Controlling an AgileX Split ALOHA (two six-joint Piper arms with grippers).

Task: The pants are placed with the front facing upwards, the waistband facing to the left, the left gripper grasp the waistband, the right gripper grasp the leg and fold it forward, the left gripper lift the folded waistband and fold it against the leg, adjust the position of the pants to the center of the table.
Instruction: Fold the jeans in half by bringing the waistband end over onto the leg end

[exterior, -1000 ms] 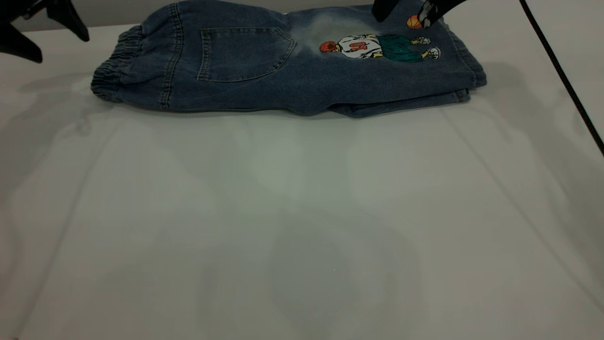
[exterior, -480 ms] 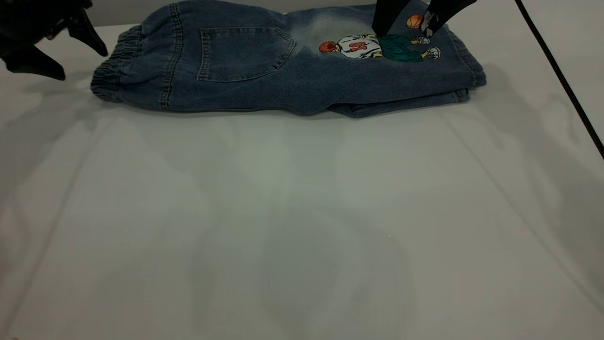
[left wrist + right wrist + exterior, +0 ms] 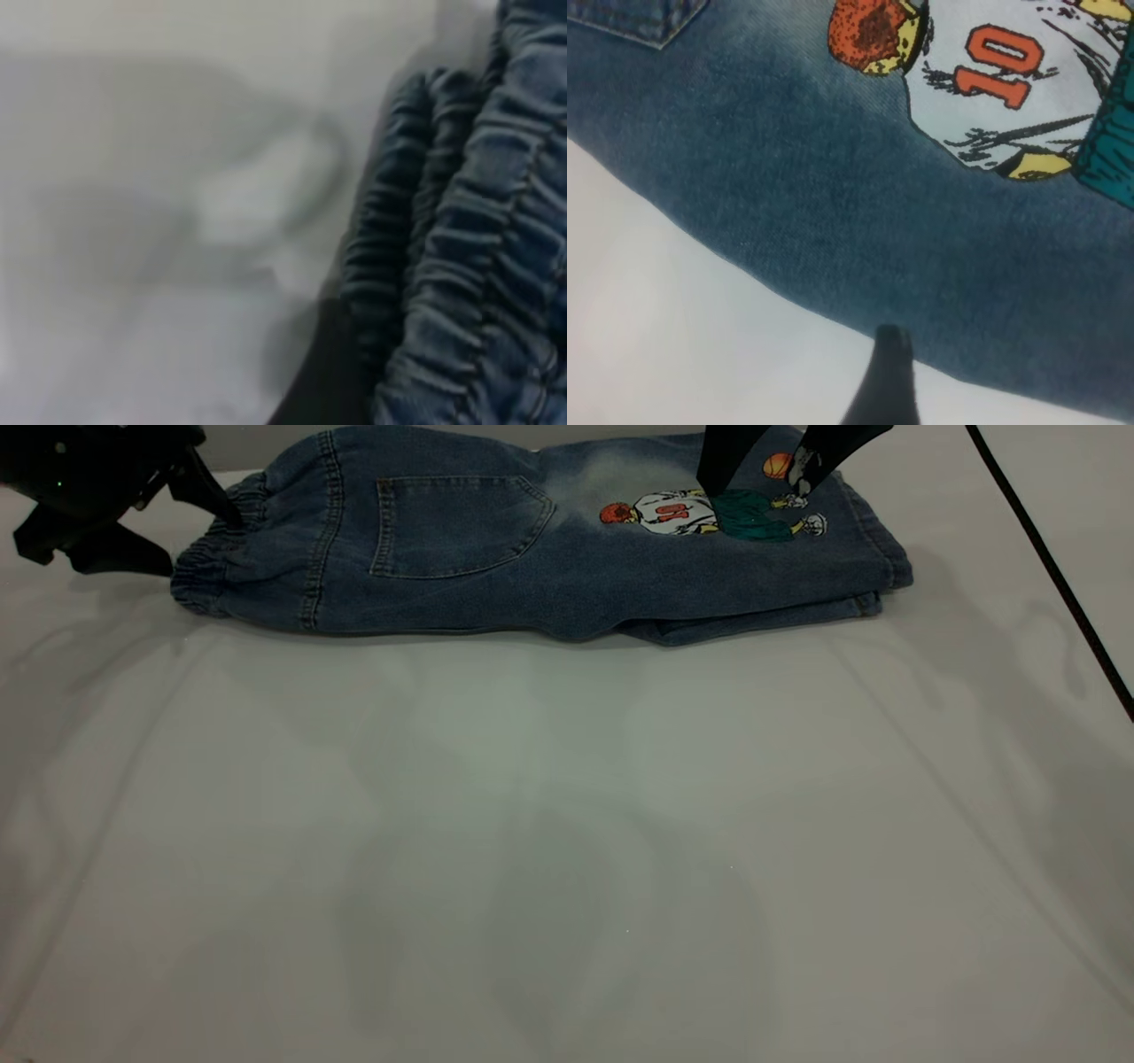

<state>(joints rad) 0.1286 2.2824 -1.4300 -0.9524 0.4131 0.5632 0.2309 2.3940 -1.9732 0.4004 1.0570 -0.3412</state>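
Note:
The blue denim pants (image 3: 532,558) lie folded lengthwise at the far side of the white table (image 3: 567,824), with the patch pocket and the basketball-player print (image 3: 709,514) facing up. The gathered waistband (image 3: 208,558) points left. My left gripper (image 3: 202,542) is open at the waistband, one finger over its top edge and the other low on the table beside it. In the left wrist view the ruffled waistband (image 3: 478,248) sits just beyond a dark finger (image 3: 323,381). My right gripper (image 3: 757,483) stands open over the leg, its fingertips (image 3: 711,485) at the print. The right wrist view shows one finger (image 3: 884,381) by the denim edge (image 3: 833,204).
A black cable (image 3: 1054,567) runs diagonally along the table's right side. The wide near part of the table holds only creases and soft shadows. The pants' leg hems (image 3: 877,576) end short of the cable.
My left gripper has come in from the far left and dropped to the waistband, fingers now around its edge. The right gripper lowered slightly over the print, then held still.

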